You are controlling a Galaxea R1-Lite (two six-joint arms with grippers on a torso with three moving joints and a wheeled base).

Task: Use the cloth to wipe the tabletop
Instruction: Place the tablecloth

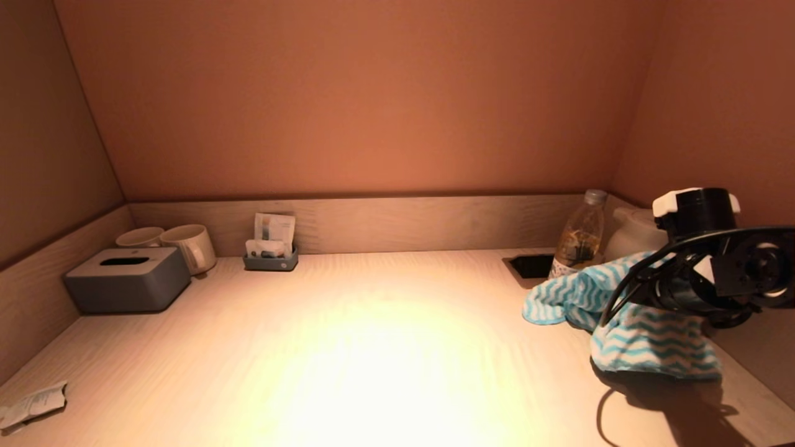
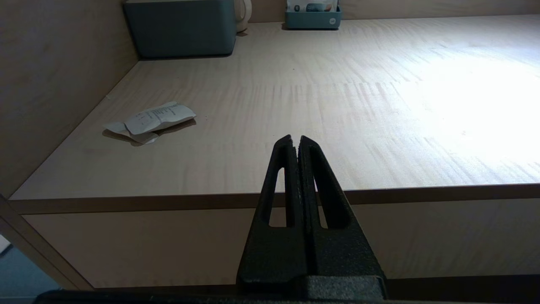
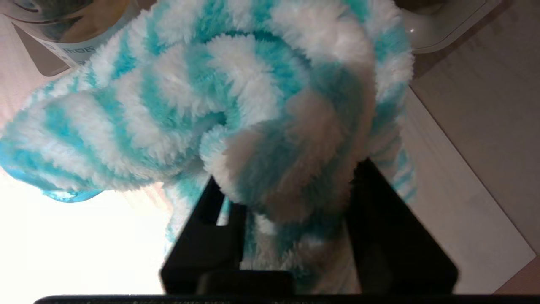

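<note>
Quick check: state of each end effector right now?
Left end effector: closed, empty, parked off the front edge of the tabletop.
Right end effector: partly open around the cloth, at the right rear of the tabletop.

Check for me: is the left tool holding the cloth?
No, the left tool is shut on nothing off the tabletop; the right tool is partly open around the cloth.

The right gripper point(image 3: 291, 185) is mostly buried in the cloth point(image 1: 627, 323), so its fingertips don't show. The kettle point(image 1: 633, 233) sits half hidden behind the arm and cloth, and the cloth covers the bottle's point(image 1: 579, 236) base. One mug point(image 1: 140, 236) is partly blocked by the tissue box point(image 1: 127, 278). The wrapper's point(image 1: 31, 405) print is probably text, too small to read.
</note>
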